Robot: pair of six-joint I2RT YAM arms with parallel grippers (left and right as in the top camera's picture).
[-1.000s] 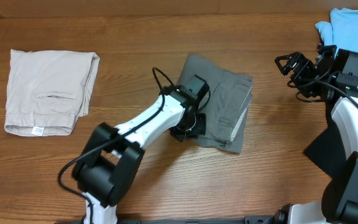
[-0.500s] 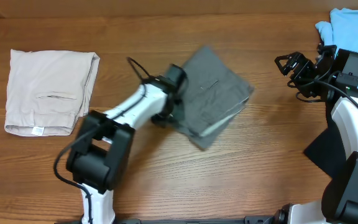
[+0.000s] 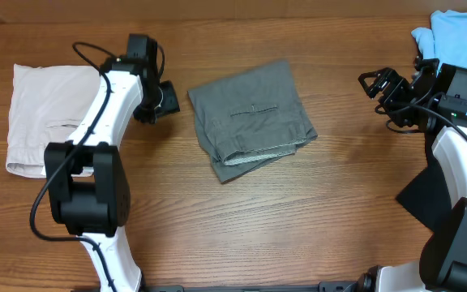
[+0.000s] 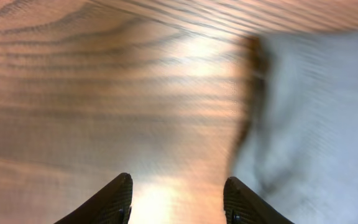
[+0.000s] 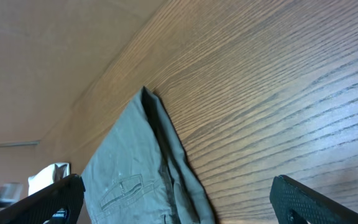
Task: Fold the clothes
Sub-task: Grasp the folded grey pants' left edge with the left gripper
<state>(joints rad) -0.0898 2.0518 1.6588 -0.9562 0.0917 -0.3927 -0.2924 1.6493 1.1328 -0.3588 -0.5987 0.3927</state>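
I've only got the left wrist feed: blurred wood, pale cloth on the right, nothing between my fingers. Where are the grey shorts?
Observer: Overhead, the dark grey shorts lie folded mid-table, apart from the left gripper, which hangs between them and the beige shorts.
Operator: Is the fold neat?
Observer: Not quite: a lower layer peeks out along the near edge.
Operator: And the right arm?
Observer: The right gripper is open and empty, beside the light blue shirt.

White-shelled arms (image 3: 106,105) with black joints (image 3: 87,195) and black cables (image 3: 79,50).
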